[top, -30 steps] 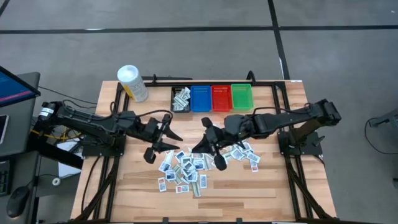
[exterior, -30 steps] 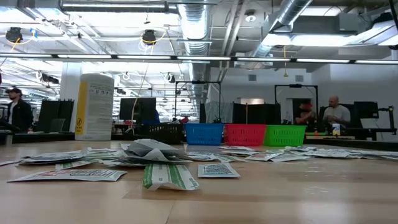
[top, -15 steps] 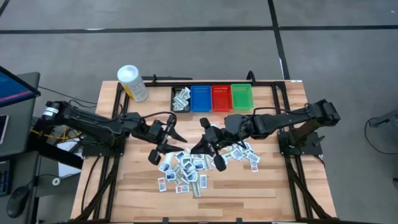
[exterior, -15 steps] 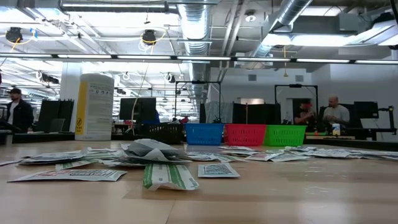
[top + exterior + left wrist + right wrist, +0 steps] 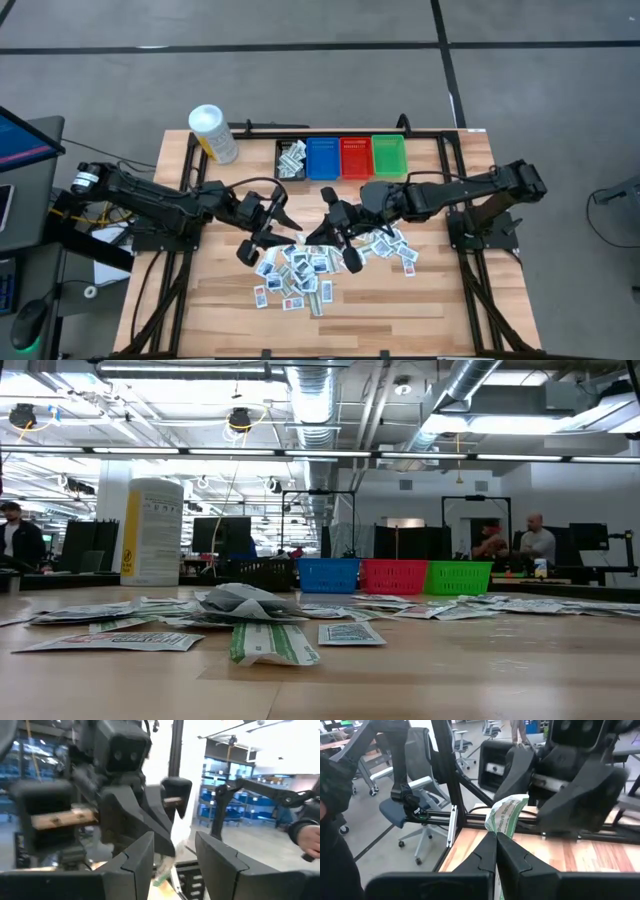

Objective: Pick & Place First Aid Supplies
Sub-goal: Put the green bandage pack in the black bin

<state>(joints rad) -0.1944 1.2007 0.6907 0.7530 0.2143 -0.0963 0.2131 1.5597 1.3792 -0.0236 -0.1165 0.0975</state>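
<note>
Thin paper-and-foil packets [image 5: 297, 272], white with blue, red and green marks, are lying in a loose heap on the wooden table [image 5: 430, 300], toward six o'clock from the row of bins [image 5: 341, 158]. A second scatter is trailing off toward three o'clock.

The right gripper [image 5: 338, 238] is hovering at the heap's upper edge, at about one o'clock of it. In its wrist view its two fingers are pressing together on one green-printed packet [image 5: 504, 819], which is standing up between them and curling over at its free end. The left gripper [image 5: 264, 226] is facing it from the nine o'clock side, just beside the heap. Its fingers [image 5: 131, 862] are standing apart with the packet's free end between them, not yet gripped.

Judging by that curl, these packets are nearly weightless and limp. They are likely slick and prone to sliding or lifting in pairs where they overlap. The best hold looks to be an exposed edge or corner of a single packet, pinched well in so it is not slipping out. Crushing seems a small risk; dropping one on the way to a bin seems the greater.
</note>
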